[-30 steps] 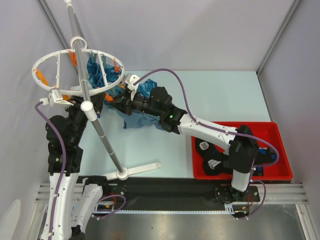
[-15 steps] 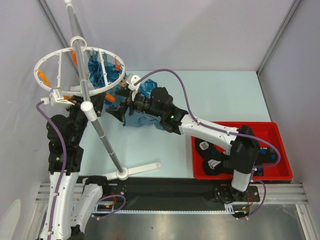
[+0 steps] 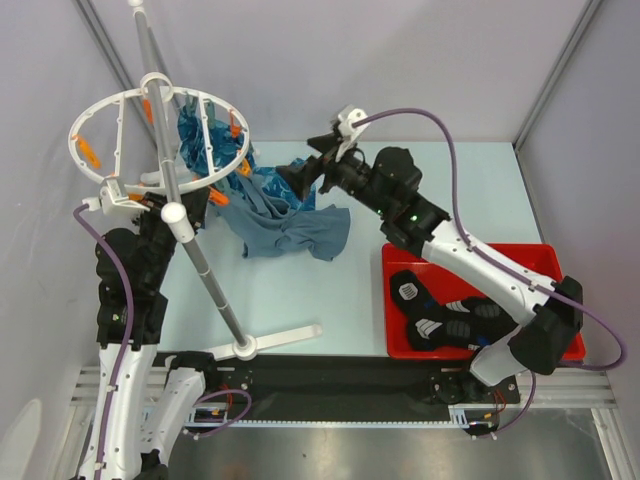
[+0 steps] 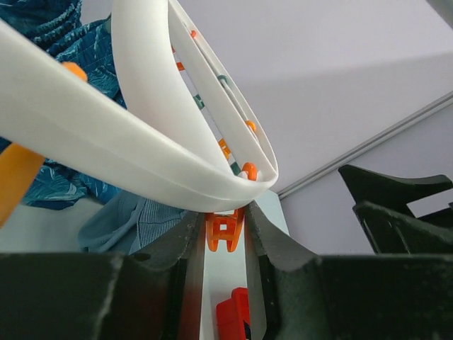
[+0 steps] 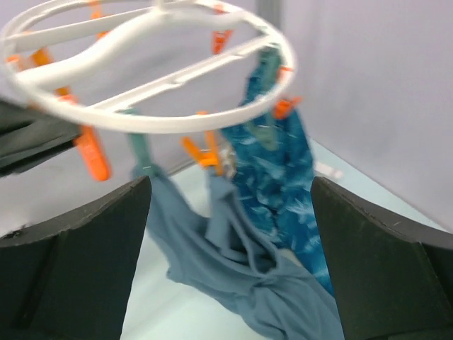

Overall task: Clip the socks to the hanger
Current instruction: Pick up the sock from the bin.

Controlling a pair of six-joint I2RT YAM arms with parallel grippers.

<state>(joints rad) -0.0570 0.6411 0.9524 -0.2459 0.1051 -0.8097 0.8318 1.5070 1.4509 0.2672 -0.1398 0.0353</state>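
- top external: the white ring hanger sits high on a tilted grey pole over the far left corner of the table.
- a blue patterned cloth hangs from the ring's far right side. a grey-blue cloth trails from the ring's right edge down onto the table, left of its middle.
- the socks, black with white patches, lie in a red tray at the table's near right corner, well apart from the hanger.
- the left gripper is up at the ring's near edge, among the orange clips.
- the right gripper hovers over the far end of the grey-blue cloth with its jaws spread wide and nothing between them.
- left wrist: the two dark fingers stand close together and press on the sides of an orange clip that hangs under the white rim, so this gripper is closed on the clip. the patterned cloth shows at the left, and a bit of the red tray far below.
- right wrist: both fingers sit at the frame's lower corners, far apart and holding nothing. ahead are the ring, its orange clips and the two cloths hanging from them. the picture is somewhat blurred.
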